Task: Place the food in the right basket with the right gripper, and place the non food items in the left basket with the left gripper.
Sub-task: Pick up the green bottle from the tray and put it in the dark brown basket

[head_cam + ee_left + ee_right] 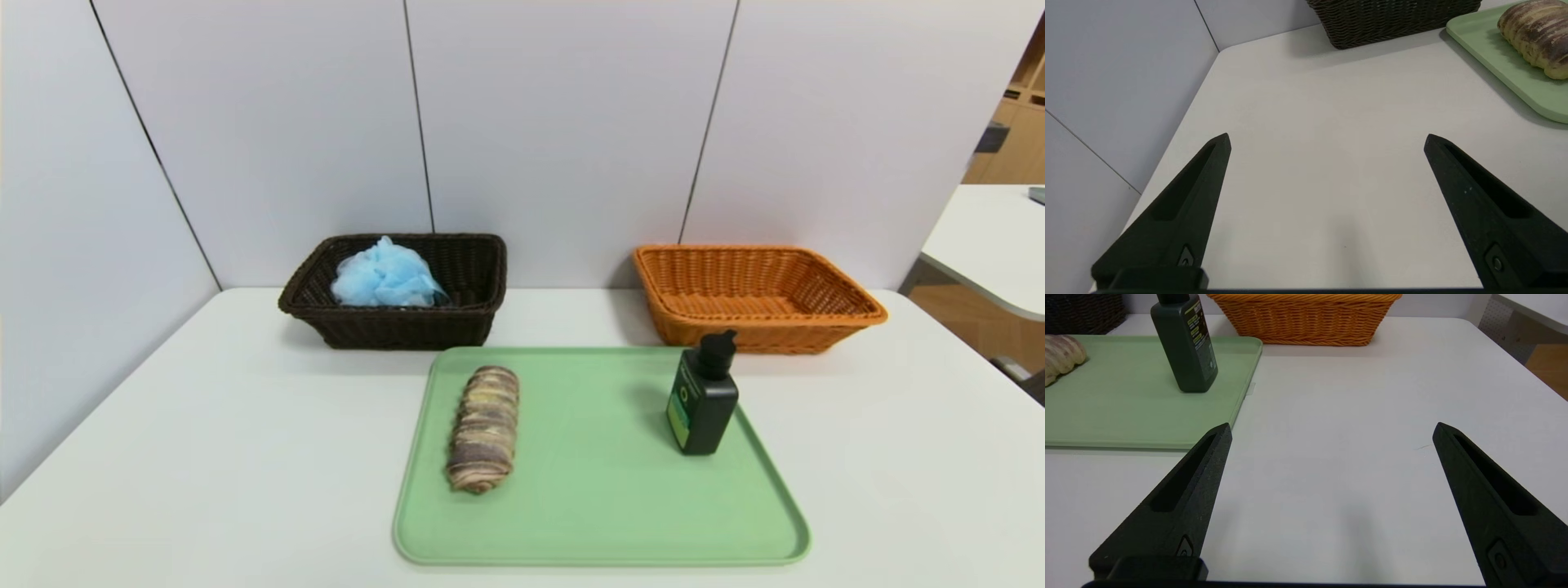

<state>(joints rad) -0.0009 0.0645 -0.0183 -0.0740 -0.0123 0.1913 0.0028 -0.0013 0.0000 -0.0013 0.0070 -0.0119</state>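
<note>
- Left gripper [1327, 136]: jaws wide apart, nothing between them, over the bare tabletop [1331, 171] on the robot's left, short of the dark brown basket [392, 331].
- Right gripper [1334, 425]: also wide, nothing held, over the tabletop on the robot's right, short of the orange basket [759, 339].
- Black pump bottle [704, 400]: upright on the green tray [604, 523], near its right edge, in front of the orange basket. Non-food, so it belongs to the left gripper and the dark brown basket.
- Bottle handling: likely stiff, smooth, a bit slippery, heavier if full. Take it by the flat body below the shoulder, not the pump; a knock up high could tip it.
- Bread roll [484, 429]: lying lengthwise toward the robot on the tray's left side. Food, so right gripper, orange basket.
- Roll handling: probably light, maybe soft. Grip across the narrow width at mid-length, gentle squeeze; too hard could dent it, off-centre could let it swing.
- Blue bath pouf [385, 276]: already in the dark brown basket. Bottle and roll remain; the arms' reaches would cross, so one at a time looks safer.
</note>
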